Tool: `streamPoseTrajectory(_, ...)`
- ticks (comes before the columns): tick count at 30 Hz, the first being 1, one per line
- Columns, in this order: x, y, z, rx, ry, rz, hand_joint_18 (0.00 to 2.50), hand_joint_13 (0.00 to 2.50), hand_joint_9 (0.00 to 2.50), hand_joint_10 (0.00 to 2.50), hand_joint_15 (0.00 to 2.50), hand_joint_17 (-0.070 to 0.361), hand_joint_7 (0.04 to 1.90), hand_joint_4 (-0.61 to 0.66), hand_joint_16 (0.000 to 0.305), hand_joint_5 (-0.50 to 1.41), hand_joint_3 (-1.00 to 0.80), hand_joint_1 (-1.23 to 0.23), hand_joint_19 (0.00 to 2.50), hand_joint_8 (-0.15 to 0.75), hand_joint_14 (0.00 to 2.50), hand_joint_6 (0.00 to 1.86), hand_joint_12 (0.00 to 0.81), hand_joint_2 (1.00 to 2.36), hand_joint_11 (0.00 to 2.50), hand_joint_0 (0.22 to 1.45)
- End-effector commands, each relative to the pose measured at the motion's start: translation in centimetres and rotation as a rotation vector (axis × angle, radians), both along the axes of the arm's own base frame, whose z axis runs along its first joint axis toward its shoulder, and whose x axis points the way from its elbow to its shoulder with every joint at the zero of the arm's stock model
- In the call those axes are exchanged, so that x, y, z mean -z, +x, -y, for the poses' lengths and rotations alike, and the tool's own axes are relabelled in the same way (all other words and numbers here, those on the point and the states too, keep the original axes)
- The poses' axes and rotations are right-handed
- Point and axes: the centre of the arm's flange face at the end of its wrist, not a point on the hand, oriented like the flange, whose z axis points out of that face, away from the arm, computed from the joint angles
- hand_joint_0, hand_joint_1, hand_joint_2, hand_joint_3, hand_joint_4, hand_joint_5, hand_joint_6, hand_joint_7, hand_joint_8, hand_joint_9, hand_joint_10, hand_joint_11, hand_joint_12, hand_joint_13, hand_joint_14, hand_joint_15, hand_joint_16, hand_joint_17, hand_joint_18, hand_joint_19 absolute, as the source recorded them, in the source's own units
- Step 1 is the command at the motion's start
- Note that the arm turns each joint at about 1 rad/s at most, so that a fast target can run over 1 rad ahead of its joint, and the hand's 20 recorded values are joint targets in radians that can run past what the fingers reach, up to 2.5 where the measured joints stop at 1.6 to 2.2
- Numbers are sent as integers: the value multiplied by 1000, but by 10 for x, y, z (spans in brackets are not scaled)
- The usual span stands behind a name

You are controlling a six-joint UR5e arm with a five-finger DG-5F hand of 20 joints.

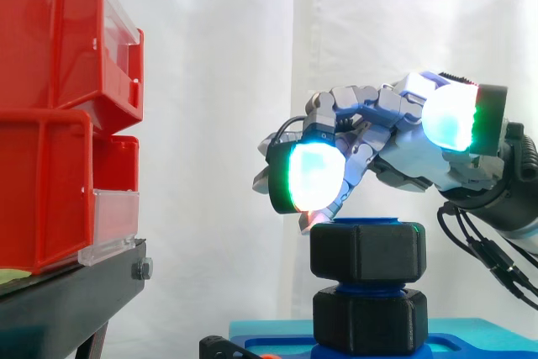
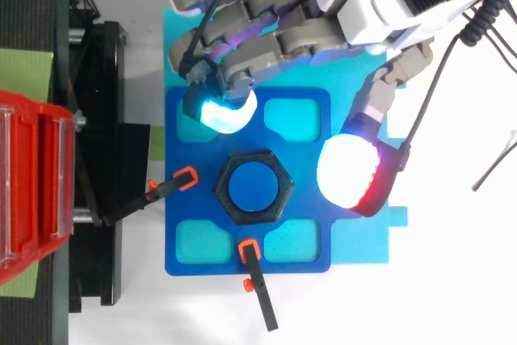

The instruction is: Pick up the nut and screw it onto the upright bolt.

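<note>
black nut (image 1: 367, 250) sits on the upright blue bolt (image 2: 252, 186), close under the bolt's top, with a 2nd nut (image 1: 370, 319) lower on the same bolt and a strip of blue thread between the 2

the bolt stands mid-way on a blue plate (image 2: 182, 199), which lies on a cyan base (image 2: 363, 236)

the hand (image 1: 403, 149) hovers over the nut, holding nothing, its fingers loosely bent and spread, the fingertips (image 1: 315, 176) on 1 side and the thumb pad (image 2: 347, 171) on the other

whether any pad touches the nut i cannot tell

2 black clamps (image 2: 174, 187) rest on the plate's edges; red bins (image 1: 50, 124) sit on a black stand (image 1: 67, 292) well apart
</note>
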Motion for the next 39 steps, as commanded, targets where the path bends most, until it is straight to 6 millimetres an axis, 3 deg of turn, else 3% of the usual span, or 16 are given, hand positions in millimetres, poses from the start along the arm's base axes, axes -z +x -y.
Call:
streamPoseTrajectory(1,-4,0,0,-7,-6,-3,345,669,1085,0,0,50,1074,304,22,-69,-500,-212,0,293,0,505,260,1000,14,489)
streamPoseTrajectory(15,-17,-5,-5,-15,-19,-29,311,638,1044,0,0,53,1041,302,24,-84,-500,-221,0,286,0,505,271,1000,0,485)
streamPoseTrajectory(22,-10,-7,-9,-10,-27,-76,298,632,1039,1,0,55,1036,304,24,-85,-500,-222,0,286,0,505,274,1000,0,486)
streamPoseTrajectory(26,-11,-6,-9,-9,-26,-76,259,600,1009,0,0,60,932,299,26,-99,-500,-219,0,278,0,504,277,1000,0,482)
streamPoseTrajectory(31,-9,-4,-16,1,-11,-84,57,414,758,0,0,73,771,244,32,-140,-500,-209,0,249,0,503,315,1000,0,471)
streamPoseTrajectory(39,-11,-2,-20,1,-2,-72,0,330,627,0,0,82,729,218,36,-161,-500,-198,0,253,0,502,338,1000,0,464)
